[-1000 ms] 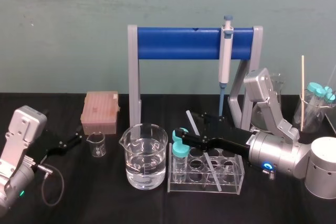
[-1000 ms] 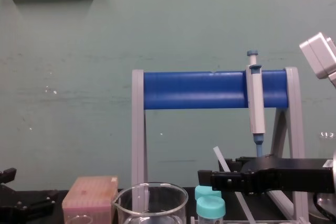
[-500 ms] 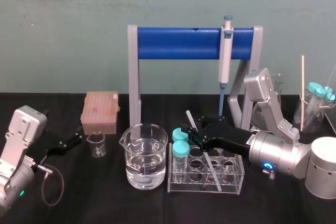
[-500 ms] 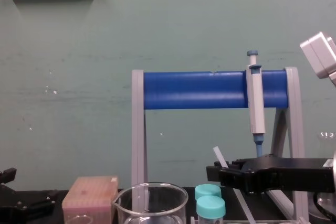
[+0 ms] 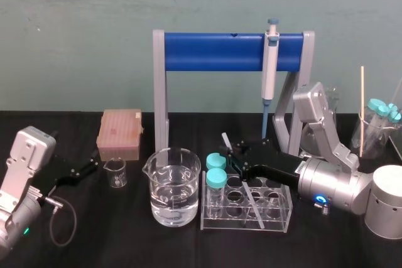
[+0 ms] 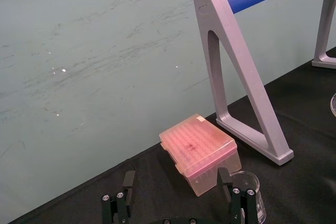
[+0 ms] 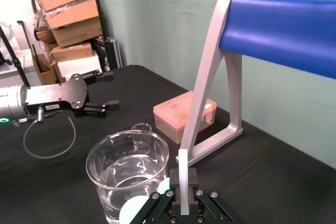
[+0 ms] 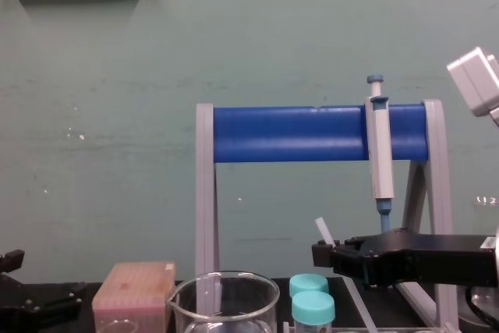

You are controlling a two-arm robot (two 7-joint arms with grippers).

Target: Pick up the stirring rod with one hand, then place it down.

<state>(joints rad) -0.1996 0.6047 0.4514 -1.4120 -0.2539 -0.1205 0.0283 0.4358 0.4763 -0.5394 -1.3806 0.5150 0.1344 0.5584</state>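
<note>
The stirring rod (image 5: 225, 140) is a thin translucent whitish stick leaning in the clear tube rack (image 5: 276, 215), its upper end tilted toward the back left. My right gripper (image 5: 232, 160) reaches in from the right above the rack and is shut on the rod's upper part. In the right wrist view the rod (image 7: 182, 174) stands upright, pinched between the black fingers. In the chest view the rod's tip (image 8: 322, 231) pokes up just above the right gripper (image 8: 321, 253). My left gripper (image 5: 93, 162) rests open at the far left, near the small beaker (image 5: 115, 172).
A large beaker of water (image 5: 174, 186) stands left of the rack, beside two teal-capped tubes (image 5: 216, 169). A pink tip box (image 5: 119, 133) sits at the back left. A grey-and-blue pipette (image 5: 270, 61) hangs on the blue-barred stand (image 5: 213, 51). Glassware with tubes (image 5: 377, 131) stands far right.
My right gripper's fingers, spread wide over the capped tubes a second ago, have drawn together and closed on the rod. The left arm has not moved.
</note>
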